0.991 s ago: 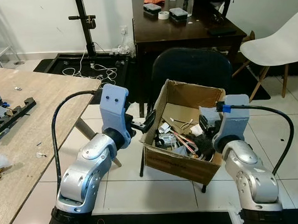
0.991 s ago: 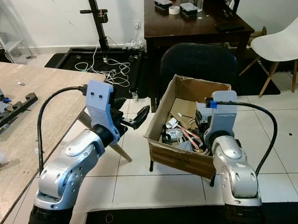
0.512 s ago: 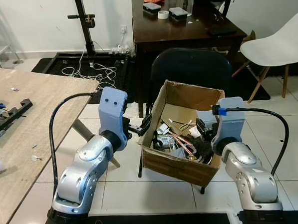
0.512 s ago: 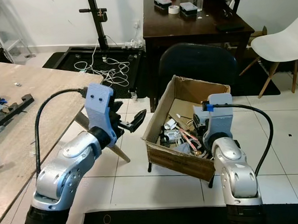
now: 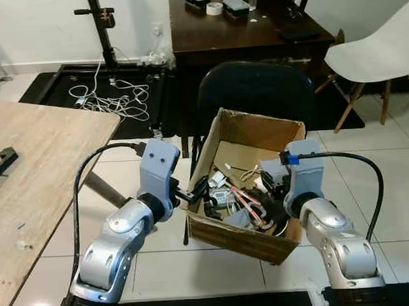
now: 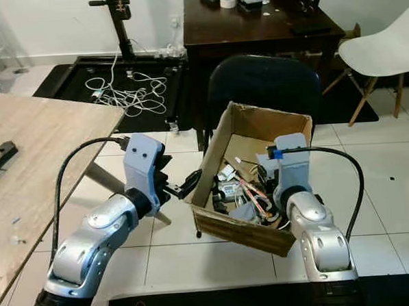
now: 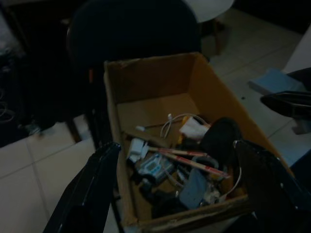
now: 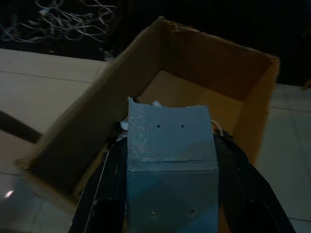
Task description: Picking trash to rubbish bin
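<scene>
Right gripper (image 8: 170,194) clamped on grey slab (image 8: 168,138) over box (image 5: 286,131); left gripper (image 7: 182,184) spread wide, empty, beside it

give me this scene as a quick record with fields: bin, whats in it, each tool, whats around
bin: open brown cardboard box resting tilted on a black chair
contents: mixed trash, white cables, a red-and-white stick, dark items
right tool: over the box's near right part, shut on a flat grey rectangular piece
left tool: at the box's left wall, fingers open
surroundings: light wooden table on the left, dark wooden desk behind, white plastic chair on the right, white tiled floor
</scene>
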Robot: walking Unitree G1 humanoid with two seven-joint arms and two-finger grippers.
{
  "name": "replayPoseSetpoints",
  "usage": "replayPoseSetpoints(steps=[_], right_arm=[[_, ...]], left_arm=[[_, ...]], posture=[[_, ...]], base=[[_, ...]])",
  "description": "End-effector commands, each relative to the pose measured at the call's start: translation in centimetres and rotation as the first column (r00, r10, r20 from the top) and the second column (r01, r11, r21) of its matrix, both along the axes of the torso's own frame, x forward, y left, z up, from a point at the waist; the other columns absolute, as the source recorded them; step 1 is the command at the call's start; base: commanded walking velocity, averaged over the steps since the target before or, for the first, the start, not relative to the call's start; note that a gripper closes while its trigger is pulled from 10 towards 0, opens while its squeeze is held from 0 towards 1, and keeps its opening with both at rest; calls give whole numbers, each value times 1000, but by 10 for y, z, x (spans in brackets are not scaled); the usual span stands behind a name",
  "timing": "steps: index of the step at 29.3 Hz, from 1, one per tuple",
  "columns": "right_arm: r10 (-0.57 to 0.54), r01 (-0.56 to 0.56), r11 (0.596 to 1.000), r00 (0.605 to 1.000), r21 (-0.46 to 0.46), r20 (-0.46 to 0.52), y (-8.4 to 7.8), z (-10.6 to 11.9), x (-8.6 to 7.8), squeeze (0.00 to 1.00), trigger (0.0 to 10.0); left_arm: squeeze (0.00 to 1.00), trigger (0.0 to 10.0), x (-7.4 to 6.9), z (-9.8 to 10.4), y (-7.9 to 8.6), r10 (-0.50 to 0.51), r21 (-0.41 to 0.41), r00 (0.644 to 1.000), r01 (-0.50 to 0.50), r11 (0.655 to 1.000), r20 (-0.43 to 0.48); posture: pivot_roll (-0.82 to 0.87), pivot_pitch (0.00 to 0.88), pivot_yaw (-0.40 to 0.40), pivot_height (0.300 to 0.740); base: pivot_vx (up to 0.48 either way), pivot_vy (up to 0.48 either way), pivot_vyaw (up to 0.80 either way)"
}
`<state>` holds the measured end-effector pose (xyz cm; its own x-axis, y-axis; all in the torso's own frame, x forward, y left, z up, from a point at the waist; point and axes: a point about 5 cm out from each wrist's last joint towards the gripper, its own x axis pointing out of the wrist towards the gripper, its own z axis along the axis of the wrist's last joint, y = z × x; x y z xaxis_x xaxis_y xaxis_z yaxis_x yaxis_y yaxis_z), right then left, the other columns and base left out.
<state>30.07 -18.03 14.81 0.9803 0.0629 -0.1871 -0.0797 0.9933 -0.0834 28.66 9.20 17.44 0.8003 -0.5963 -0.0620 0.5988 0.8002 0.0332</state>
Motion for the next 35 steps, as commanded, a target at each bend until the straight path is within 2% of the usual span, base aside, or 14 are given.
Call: replayPoseSetpoints(steps=[1,26,31,35], right_arm=[[17,-17,1000,1000,-10,-16,3,-5,-1,0,10000],[60,-61,998,997,-28,-46,7,-13,0,0,10000],[66,-69,996,996,-50,-52,3,-16,4,0,10000],[116,-120,989,992,-86,-48,5,-16,9,0,10000]], left_arm=[[0,10000,-2,-7,3,4,19,1000,-3,1000,-17],[0,10000,-4,-6,-2,-20,12,999,20,1000,27],[0,10000,-3,-7,-4,-43,38,998,41,998,38],[0,10000,-2,-12,-4,-73,85,996,69,994,48]], posture=[[151,92,13,740],[155,94,1,740],[160,108,6,740],[159,115,12,740]], base=[[319,0,0],[283,0,0],[0,0,0],[0,0,0]])
